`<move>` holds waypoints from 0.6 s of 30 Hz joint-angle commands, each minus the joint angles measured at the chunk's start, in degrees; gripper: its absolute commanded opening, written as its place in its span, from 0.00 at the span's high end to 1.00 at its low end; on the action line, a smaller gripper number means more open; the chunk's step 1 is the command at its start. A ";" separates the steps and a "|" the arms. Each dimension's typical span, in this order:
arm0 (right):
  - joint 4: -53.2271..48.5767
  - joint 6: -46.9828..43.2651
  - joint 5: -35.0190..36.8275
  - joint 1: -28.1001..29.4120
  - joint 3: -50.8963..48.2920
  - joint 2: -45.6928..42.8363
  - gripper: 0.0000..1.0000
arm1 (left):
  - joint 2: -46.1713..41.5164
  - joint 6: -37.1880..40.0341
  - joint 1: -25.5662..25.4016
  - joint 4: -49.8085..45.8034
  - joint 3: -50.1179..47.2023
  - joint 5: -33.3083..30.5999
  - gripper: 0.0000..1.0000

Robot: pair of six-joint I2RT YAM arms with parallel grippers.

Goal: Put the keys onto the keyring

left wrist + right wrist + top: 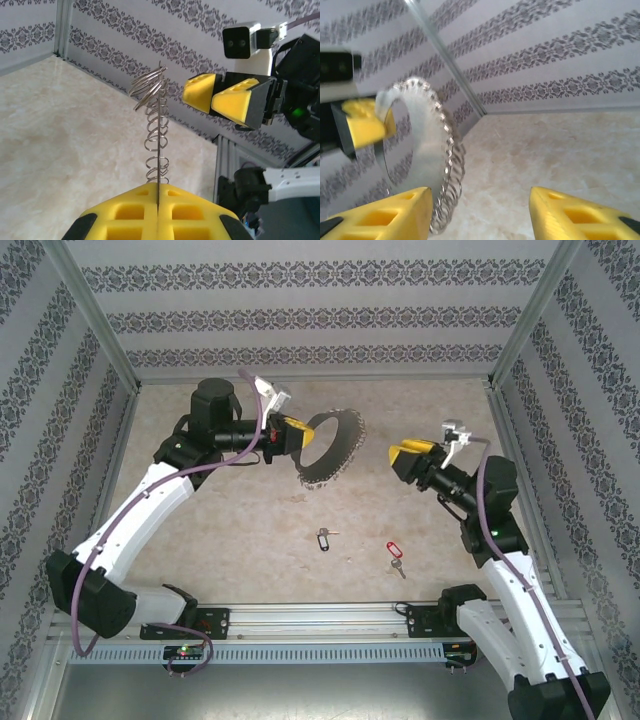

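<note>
The left gripper (289,432) clamps the keyring (322,477) upright above the counter (240,530). The right gripper (405,453) faces it, wide open and empty.

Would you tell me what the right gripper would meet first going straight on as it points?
Probably the keyring, held up by the left gripper. From the right wrist it sits left of centre, so the right gripper might just pass it; depth is unclear.

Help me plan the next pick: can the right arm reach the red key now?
Probably yes: the red key lies bare on the table on that arm's side, and the right gripper hovers open and empty, nothing between them.
</note>
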 commanded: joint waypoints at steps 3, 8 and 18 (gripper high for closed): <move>0.33 -27.53 8.20 12.51 -3.54 -0.94 0.69 | -4.58 8.92 0.10 -3.87 0.45 -1.81 1.00; 4.20 -45.50 23.21 26.05 -6.45 0.45 0.79 | -6.16 13.04 0.07 -10.50 2.52 -2.47 1.00; 16.81 -56.92 33.70 36.19 -7.68 9.63 0.81 | -6.39 15.77 0.07 -15.96 5.32 -7.95 1.00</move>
